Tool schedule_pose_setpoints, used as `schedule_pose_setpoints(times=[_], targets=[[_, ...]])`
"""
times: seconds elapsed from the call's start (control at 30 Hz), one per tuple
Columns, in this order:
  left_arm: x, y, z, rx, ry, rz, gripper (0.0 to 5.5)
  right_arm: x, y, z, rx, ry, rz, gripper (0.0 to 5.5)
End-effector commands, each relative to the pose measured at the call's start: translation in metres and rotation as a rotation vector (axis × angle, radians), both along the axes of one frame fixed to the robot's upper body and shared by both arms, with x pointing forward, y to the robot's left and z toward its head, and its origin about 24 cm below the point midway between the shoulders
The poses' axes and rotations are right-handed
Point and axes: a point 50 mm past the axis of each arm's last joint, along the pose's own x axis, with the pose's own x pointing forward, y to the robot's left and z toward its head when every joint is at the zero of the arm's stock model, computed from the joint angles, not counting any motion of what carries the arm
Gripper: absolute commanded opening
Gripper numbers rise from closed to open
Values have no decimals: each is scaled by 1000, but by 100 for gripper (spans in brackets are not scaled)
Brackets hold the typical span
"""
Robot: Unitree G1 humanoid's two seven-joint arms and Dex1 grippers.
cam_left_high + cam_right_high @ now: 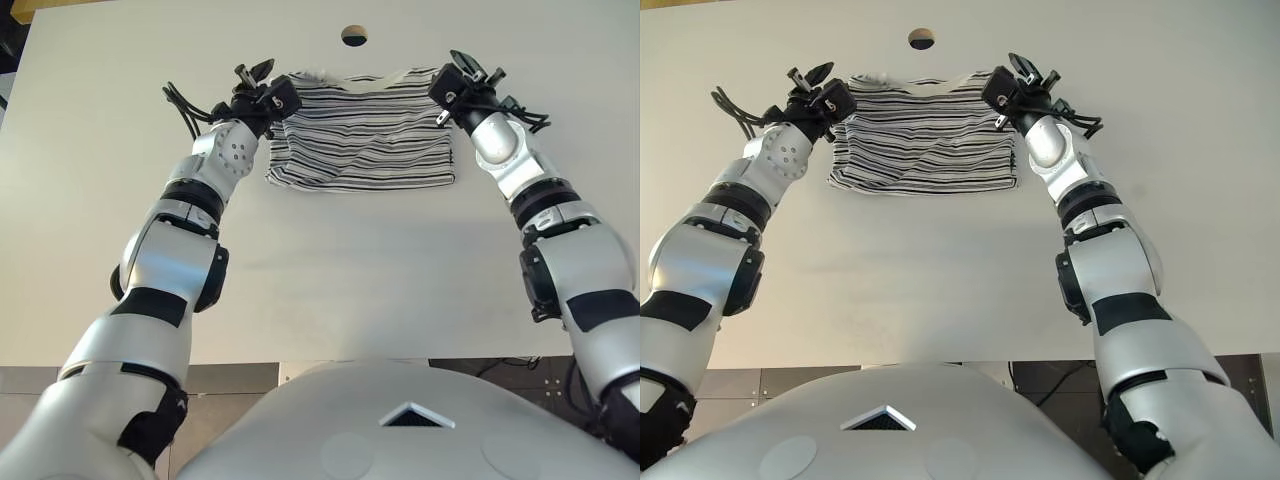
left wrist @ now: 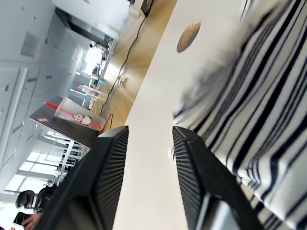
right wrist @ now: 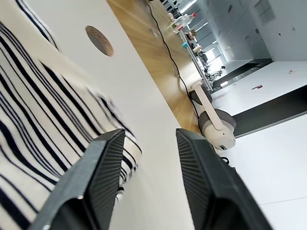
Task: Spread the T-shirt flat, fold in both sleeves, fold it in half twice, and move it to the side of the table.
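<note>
the black-and-white striped cotton t-shirt (image 1: 365,135) lies at the far middle of the white table (image 1: 350,290), just near of a small round hole (image 1: 354,35) in the top. its pale collar points to the far edge and its hem to the near side. as it lies, its long axis runs left to right, and no sleeves stick out.

the left gripper (image 1: 255,78) sits at the shirt's far left corner and the right gripper (image 1: 470,65) at its far right corner. the cloth lies between them, slightly nearer than both. each arm is equally close to its own corner.

in the wrist views both pairs of ribbed black fingers stand apart, clamped on nothing, the cloth's edge just beside them.
</note>
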Motion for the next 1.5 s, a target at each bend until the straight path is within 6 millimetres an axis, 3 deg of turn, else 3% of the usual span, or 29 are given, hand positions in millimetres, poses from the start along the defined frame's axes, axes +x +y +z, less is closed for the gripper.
schedule_pose_setpoints(times=[0.03, 0.1, 0.2, 0.27, 0.33, 0.4, 0.47, 0.57, 0.67, 0.9, 1.2, 1.3, 1.4, 1.5], targets=[[11, 8, 15, 32, -73, 94, 232, 7, -2, 11, 25, -34, -40, 253], [9, 20, 21, 16, -161, 124, 258, -3, -10, 11, 44, -94, 35, 253], [-8, 29, 19, 10, -285, 39, 264, -50, -23, -3, -7, -140, 277, 253], [-29, 14, 19, -20, -368, -135, 264, -86, -22, -12, -62, -94, 406, 253], [-51, -12, 23, -29, -406, -316, 264, -107, -21, -20, -142, -37, 475, 253], [-70, -40, 22, 36, -400, -489, 264, -108, -22, -28, -242, 14, 490, 253], [-78, -54, 20, 114, -383, -578, 264, -100, -21, -37, -323, 55, 484, 253], [-74, -64, 22, 220, -394, -613, 264, -89, -20, -47, -449, 94, 494, 253], [-69, -71, 13, 345, -355, -640, 264, -90, -16, -48, -484, 100, 544, 253], [-67, -10, -22, 562, -181, -461, 264, -115, -24, -47, -487, 131, 603, 253], [-88, 22, -37, 579, -99, -350, 264, -119, -26, -36, -500, 138, 611, 253], [-91, 21, -22, 467, -185, -284, 264, -123, -32, -30, -504, 136, 615, 253], [-95, 9, 23, 199, -414, -192, 264, -131, -35, -26, -508, 149, 640, 253], [-101, 12, 58, 16, -570, -87, 264, -141, -34, -22, -506, 157, 670, 253]])
